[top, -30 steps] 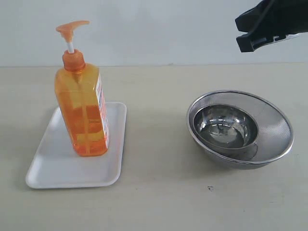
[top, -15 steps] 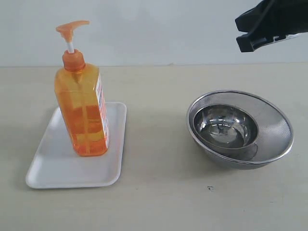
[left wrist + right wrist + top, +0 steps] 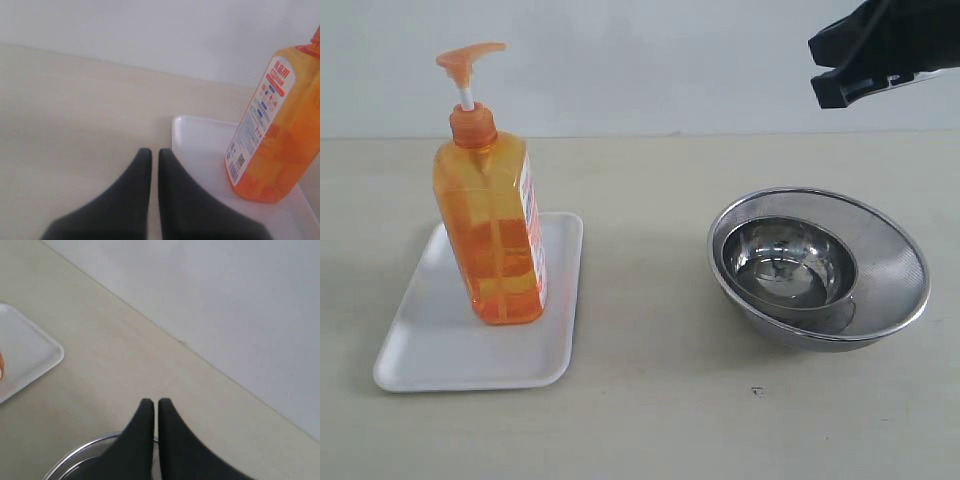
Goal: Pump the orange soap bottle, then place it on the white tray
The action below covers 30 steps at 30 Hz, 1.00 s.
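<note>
The orange soap bottle (image 3: 495, 235) stands upright on the white tray (image 3: 440, 345) at the left of the table, its pump head raised on the white stem. In the left wrist view the orange soap bottle (image 3: 280, 125) shows its label and stands on the white tray (image 3: 200, 145). My left gripper (image 3: 151, 151) is shut and empty, apart from the bottle, off the tray's corner; it is out of the exterior view. My right gripper (image 3: 830, 70) hangs high at the upper right, above the bowls. In its wrist view my right gripper (image 3: 152, 401) is shut with nothing in it.
Two nested round steel bowls (image 3: 895, 250) sit on the right of the table; their rim (image 3: 85, 447) shows under the right fingers. A corner of the white tray (image 3: 30, 357) appears in the right wrist view. A pale wall runs behind the table.
</note>
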Each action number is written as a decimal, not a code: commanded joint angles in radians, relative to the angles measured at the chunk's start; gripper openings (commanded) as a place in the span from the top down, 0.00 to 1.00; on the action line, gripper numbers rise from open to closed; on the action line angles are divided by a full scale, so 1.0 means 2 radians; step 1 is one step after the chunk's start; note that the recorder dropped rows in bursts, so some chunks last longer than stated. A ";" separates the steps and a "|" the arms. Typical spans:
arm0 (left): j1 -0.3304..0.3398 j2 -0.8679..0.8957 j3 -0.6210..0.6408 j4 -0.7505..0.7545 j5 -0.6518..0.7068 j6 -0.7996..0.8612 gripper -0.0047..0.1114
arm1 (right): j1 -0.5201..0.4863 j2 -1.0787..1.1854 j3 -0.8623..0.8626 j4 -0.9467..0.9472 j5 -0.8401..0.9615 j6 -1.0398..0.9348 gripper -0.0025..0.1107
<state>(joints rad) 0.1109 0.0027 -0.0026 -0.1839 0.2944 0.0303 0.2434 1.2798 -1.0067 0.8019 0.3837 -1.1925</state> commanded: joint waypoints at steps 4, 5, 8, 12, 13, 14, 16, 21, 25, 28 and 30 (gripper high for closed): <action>-0.002 -0.001 0.001 -0.001 0.002 -0.004 0.92 | -0.002 -0.006 0.001 0.001 0.001 0.003 0.98; -0.002 -0.001 0.001 -0.001 0.002 -0.004 0.92 | -0.002 -0.006 0.001 0.001 0.001 0.003 0.98; -0.002 -0.001 0.001 -0.001 0.002 -0.004 0.92 | -0.002 -0.006 0.001 0.001 0.001 0.003 0.98; -0.002 -0.001 0.001 -0.001 0.002 -0.004 0.92 | -0.002 -0.006 0.001 0.001 0.001 0.003 0.98; -0.002 -0.001 0.001 -0.001 0.002 -0.004 0.92 | -0.002 -0.006 0.001 0.001 0.001 0.003 0.98; -0.002 -0.001 0.001 -0.001 0.002 -0.004 0.92 | -0.002 -0.006 0.001 0.001 0.001 0.003 0.98; -0.002 -0.001 0.001 -0.001 0.002 -0.003 0.92 | 0.000 -0.007 0.001 0.001 0.003 0.003 0.98; -0.002 -0.001 0.001 -0.001 0.001 -0.002 0.92 | 0.000 -0.013 0.001 0.002 0.000 0.003 0.98; -0.002 -0.001 0.001 -0.001 0.001 -0.002 0.92 | 0.000 -0.013 0.001 0.002 0.000 0.003 0.98; -0.002 -0.001 0.001 -0.001 0.001 -0.002 0.92 | 0.000 -0.013 0.001 0.002 0.000 0.003 0.98; -0.002 -0.001 0.001 -0.001 0.001 -0.002 0.92 | 0.000 -0.013 0.001 0.002 0.000 0.003 0.98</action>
<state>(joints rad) 0.1109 0.0027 -0.0026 -0.1839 0.2944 0.0283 0.2434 1.2623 -1.0067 0.8019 0.3837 -1.1918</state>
